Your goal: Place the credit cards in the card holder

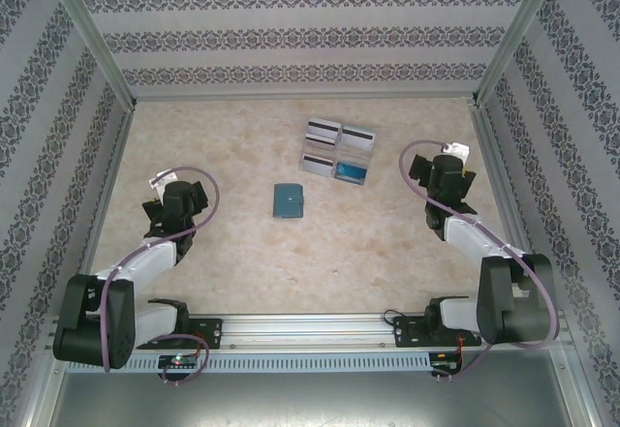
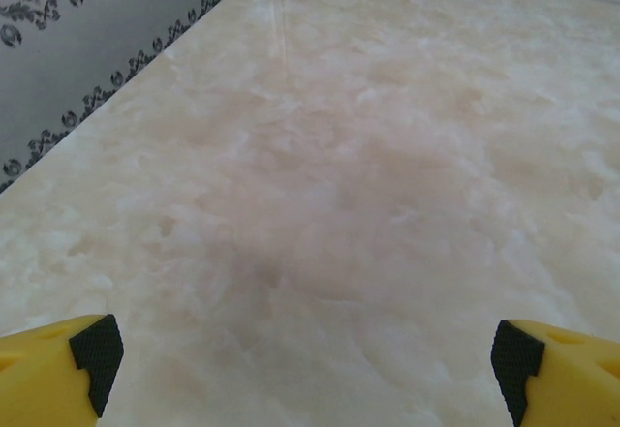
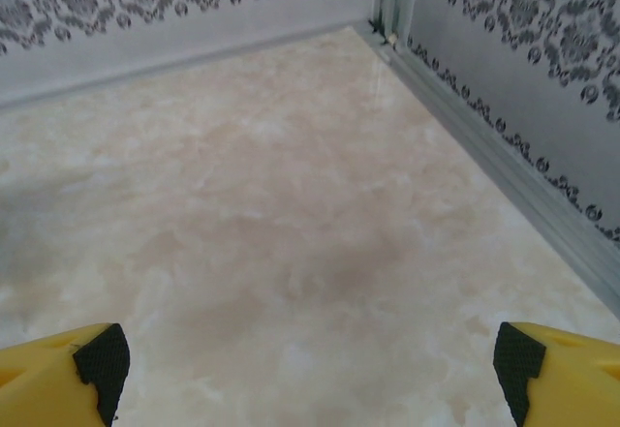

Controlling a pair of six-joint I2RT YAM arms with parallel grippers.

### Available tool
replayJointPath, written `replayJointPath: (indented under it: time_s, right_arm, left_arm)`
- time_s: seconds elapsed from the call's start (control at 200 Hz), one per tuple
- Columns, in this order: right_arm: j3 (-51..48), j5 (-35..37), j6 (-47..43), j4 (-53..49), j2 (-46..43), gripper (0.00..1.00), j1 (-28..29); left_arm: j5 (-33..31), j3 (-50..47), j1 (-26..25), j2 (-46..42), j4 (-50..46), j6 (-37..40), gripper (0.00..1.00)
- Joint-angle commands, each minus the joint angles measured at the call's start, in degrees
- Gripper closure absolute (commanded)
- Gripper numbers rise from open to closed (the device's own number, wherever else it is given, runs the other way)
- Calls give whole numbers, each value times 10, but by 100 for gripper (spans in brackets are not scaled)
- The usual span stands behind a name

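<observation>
Since neither holds anything, the left gripper [image 2: 308,361] and right gripper [image 3: 308,363] gape wide over bare marbled tabletop [image 1: 291,282] near its left and right edges. The thin, flat cards [image 1: 337,151] cluster toward the far edge. The soft slate-blue holder [image 1: 288,200] lies mid-table, apart from them.

text: none legible | labels: none | credit cards [image 1: 336,149]: print too small
</observation>
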Motion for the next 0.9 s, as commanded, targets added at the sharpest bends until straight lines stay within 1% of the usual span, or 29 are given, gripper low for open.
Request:
replayJointPath:
  time_s: [0.0, 0.095, 0.205, 0.24, 0.315, 0.405, 0.46, 0.52, 0.64, 0.694, 0.714, 0.759, 0.804, 0.894]
  right_arm:
    - [-9, -55, -28, 85, 4, 2, -1]
    - [-12, -63, -57, 96, 6, 2, -2]
    - [-32, -69, -94, 93, -4, 2, -2]
    - [-47, -62, -87, 104, -5, 2, -3]
    - [-89, -66, -84, 176, 15, 2, -6]
    - [-105, -93, -95, 247, 51, 2, -3]
    - [-95, -106, -100, 249, 72, 2, -3]
    - [-93, -120, -106, 264, 94, 2, -1]
    - [-100, -130, -120, 292, 113, 2, 6]
    - [-103, -132, -120, 301, 115, 2, 5]
    - [-101, -133, -121, 296, 113, 2, 5]
    - [-100, -140, -119, 297, 115, 2, 2]
    - [-98, -146, -118, 292, 115, 2, 0]
    - [-97, -156, -115, 290, 116, 2, -6]
  left_arm:
    - [20, -30, 12, 17, 130, 34, 0]
    - [37, -29, 15, 37, 163, 51, 0]
    - [106, -24, 16, 42, 167, 84, 0]
    - [118, -27, 16, 42, 174, 89, 0]
    - [122, -35, 16, 47, 205, 99, 0]
    - [126, -39, 17, 61, 244, 125, 0]
    - [141, -34, 18, 79, 261, 157, 0]
    - [162, -20, 24, 98, 255, 154, 0]
    - [229, -12, 24, 172, 312, 174, 0]
    - [243, -3, 24, 209, 331, 183, 0]
    - [242, 4, 24, 215, 329, 182, 1]
    - [247, 19, 29, 202, 270, 175, 1]
    - [249, 17, 33, 208, 289, 172, 1]
    - [250, 19, 34, 207, 282, 171, 1]
